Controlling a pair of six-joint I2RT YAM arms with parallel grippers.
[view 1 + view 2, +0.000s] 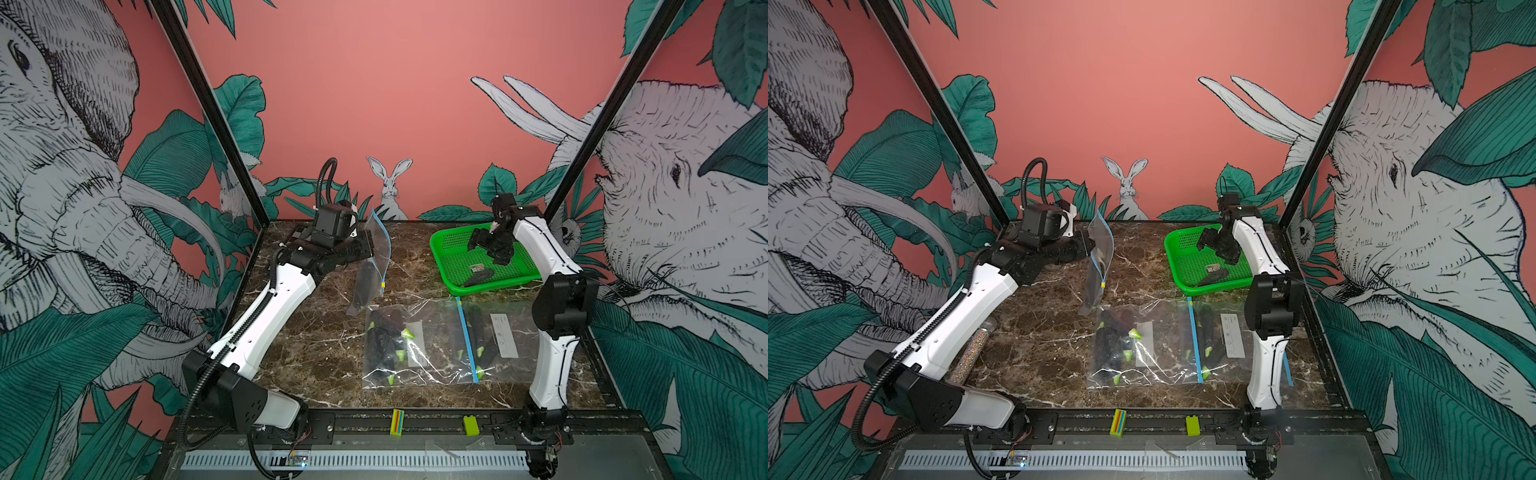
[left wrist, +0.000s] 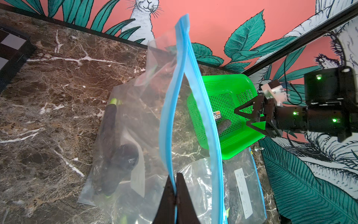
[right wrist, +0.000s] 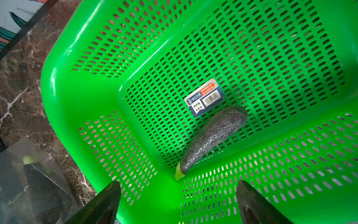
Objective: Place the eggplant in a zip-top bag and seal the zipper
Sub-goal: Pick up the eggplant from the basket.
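A dark eggplant (image 3: 213,135) with a pale green stem lies on the floor of the green basket (image 3: 64,97), next to a label; both top views show it (image 1: 478,276) (image 1: 1212,276). My right gripper (image 3: 178,194) hovers open just above the basket (image 1: 440,253), with nothing between its fingers. A clear zip-top bag (image 2: 174,97) with a blue zipper strip stands upright with its mouth parted. My left gripper (image 2: 175,178) is shut on one zipper edge. The bag's lower part (image 1: 365,282) rests on the table and holds dark eggplants (image 2: 112,151).
Two more clear bags (image 1: 390,345) (image 1: 490,336) with eggplants lie flat at the table's middle front. A glitter tube (image 1: 971,353) lies under the left arm. Small coloured blocks (image 1: 397,422) (image 1: 471,426) sit on the front rail. Black frame posts stand at the back corners.
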